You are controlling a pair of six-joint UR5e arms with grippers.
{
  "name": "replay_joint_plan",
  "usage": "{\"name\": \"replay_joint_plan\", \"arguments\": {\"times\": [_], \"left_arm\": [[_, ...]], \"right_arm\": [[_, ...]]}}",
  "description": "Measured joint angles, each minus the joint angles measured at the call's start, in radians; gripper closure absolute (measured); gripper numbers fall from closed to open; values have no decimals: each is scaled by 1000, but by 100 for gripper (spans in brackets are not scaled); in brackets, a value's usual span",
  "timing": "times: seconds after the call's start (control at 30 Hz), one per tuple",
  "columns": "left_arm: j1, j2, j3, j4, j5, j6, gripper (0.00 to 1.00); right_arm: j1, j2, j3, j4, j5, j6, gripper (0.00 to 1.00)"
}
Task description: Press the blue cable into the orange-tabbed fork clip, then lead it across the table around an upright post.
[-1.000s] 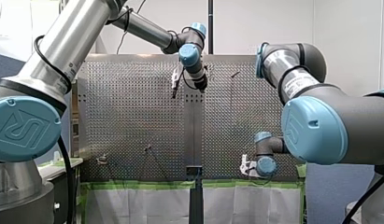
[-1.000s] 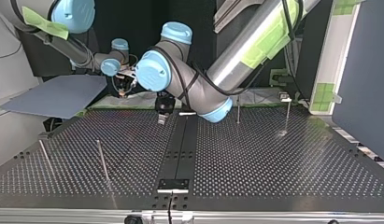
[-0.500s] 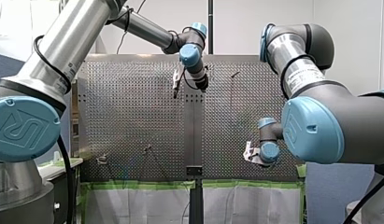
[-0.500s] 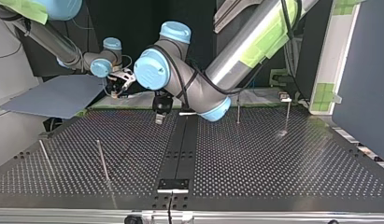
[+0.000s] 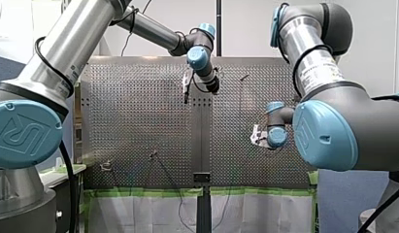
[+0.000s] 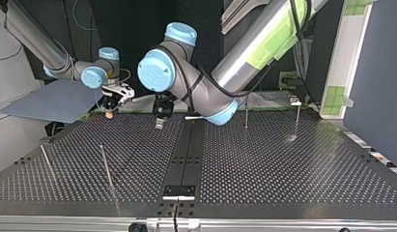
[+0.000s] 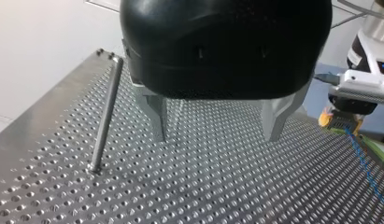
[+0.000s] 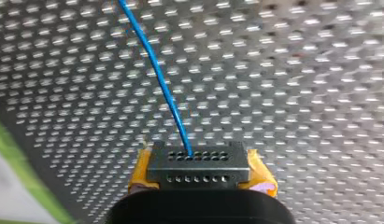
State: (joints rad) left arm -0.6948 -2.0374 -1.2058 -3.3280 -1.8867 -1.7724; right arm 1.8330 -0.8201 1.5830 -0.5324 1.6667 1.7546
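Blue cable (image 8: 157, 70): pinched in right gripper (image 8: 196, 168), jaws closed on it, well apart from post (image 7: 105, 112). Left gripper (image 7: 216, 135): beside post, jaws wide, empty. Rec: keep cable taut, low, approaching clip (not seen).

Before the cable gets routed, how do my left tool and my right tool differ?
My left tool is open and empty; my right tool is shut on the blue cable. My left tool has bare metal fingers; my right tool has yellow pads. Both hang over the perforated table.
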Motion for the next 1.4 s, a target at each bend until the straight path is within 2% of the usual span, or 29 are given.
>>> {"name": "replay_joint_plan", "arguments": {"times": [0.2,0.27,0.5,0.77,1.03,1.17,1.27,1.4], "left_arm": [[-3,0,0,19,6,-23,1],[-3,0,0,21,7,-24,1],[-8,0,0,44,5,-24,1],[-17,0,0,111,-14,-28,1],[-22,0,-1,117,-89,-41,1],[-29,0,-1,115,-133,-50,1],[-39,0,-1,116,-164,-54,1],[-54,0,-1,121,-205,-63,1]], "right_arm": [[-9,-54,-11,33,-5,40,100],[-10,-71,-21,47,-6,44,100],[-5,-145,-49,119,-13,36,100],[6,-231,-51,189,-21,27,100],[-2,-310,-50,230,-22,38,100],[-8,-347,-29,256,-20,38,100],[-12,-378,-13,268,-17,34,100],[-9,-425,-8,282,-16,16,100]]}}
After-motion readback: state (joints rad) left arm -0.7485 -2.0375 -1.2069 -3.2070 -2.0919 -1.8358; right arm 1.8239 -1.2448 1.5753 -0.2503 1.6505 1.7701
